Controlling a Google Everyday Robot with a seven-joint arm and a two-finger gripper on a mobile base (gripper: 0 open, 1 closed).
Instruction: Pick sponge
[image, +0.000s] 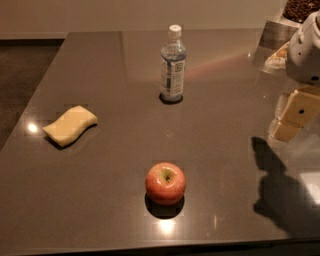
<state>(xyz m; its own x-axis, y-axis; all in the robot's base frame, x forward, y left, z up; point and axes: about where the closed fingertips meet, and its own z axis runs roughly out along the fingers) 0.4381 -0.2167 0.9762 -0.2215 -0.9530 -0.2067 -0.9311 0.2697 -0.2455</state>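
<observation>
The sponge (70, 125) is pale yellow, flat, with wavy sides, and lies on the left part of the dark grey table (100, 190). My gripper (292, 117) hangs at the far right edge of the view, above the table, far to the right of the sponge. Its tan blocky fingers (301, 110) with dark dots point down and hold nothing that I can see. Its white arm housing (306, 50) sits above them.
A red apple (165, 183) stands at the front middle of the table. A clear water bottle (172, 65) with a white cap stands upright at the back middle. A container of small dark brown things stands at the back right corner. The gripper's shadow falls at front right.
</observation>
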